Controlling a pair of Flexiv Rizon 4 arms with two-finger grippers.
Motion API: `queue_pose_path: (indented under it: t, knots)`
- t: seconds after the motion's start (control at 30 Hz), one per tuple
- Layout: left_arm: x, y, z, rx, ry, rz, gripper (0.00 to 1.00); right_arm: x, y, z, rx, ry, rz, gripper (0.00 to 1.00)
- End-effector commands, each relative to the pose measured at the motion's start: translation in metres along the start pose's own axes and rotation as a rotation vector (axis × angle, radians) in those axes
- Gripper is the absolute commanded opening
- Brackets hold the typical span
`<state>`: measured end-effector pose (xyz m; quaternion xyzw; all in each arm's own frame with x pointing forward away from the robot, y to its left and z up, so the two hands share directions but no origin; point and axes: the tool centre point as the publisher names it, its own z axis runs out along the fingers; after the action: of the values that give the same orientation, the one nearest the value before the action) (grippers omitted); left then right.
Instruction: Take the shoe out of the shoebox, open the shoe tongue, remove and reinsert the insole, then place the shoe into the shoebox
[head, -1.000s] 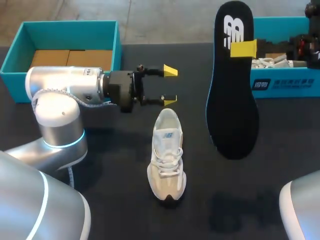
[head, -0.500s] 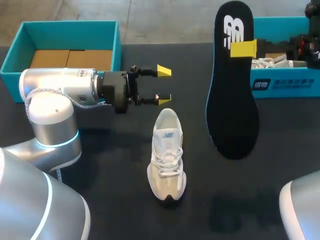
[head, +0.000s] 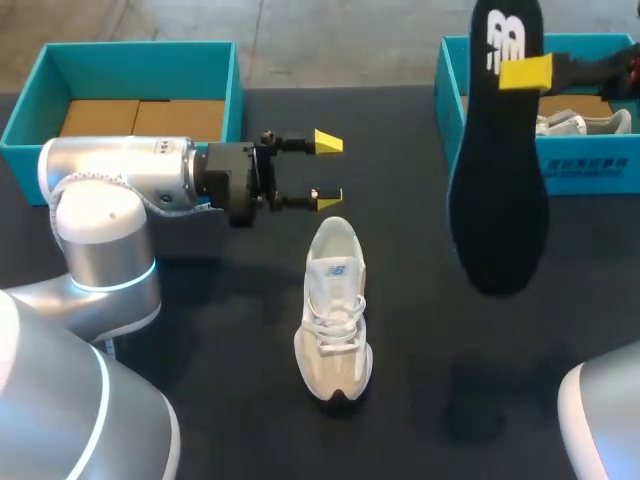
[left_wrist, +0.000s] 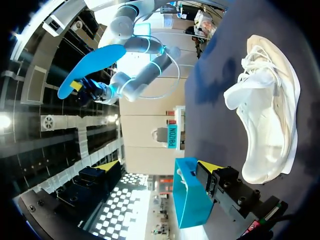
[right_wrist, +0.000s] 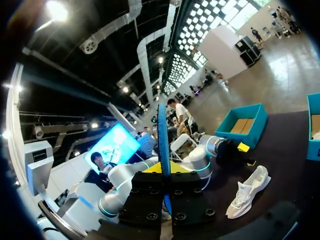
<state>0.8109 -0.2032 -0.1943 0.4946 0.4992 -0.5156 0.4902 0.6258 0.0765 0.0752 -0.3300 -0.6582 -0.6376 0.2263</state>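
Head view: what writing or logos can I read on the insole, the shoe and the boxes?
On the insole: a white logo mark, no plain words.
On the right shoebox: dark print, too small to read.
On the shoe: blue tongue mark, too blurred to read.

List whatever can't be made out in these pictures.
- Head view: the insole hides the right gripper's far finger and part of the right shoebox's contents.
- Head view: the shoe's inside, hidden by its own upper.
- Right wrist view: the insole shows edge-on, its faces unseen.
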Motion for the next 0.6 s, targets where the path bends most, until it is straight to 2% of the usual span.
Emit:
queue_pose_path:
  t: [0.03, 0.27, 0.6]
  knots:
    - [0.001, 0.000, 0.001, -0.002, -0.001, 0.002, 1.00, -0.023, 0.024, 0.001, 0.071, 0.022, 0.017, 0.00]
    - [0.001, 0.000, 0.001, -0.002, -0.001, 0.002, 1.00, -0.055, 0.034, -0.002, 0.091, 0.017, 0.054, 0.00]
    - [0.001, 0.000, 0.001, -0.002, -0.001, 0.002, 1.00, -0.106, 0.037, 0.002, 0.102, 0.051, 0.126, 0.00]
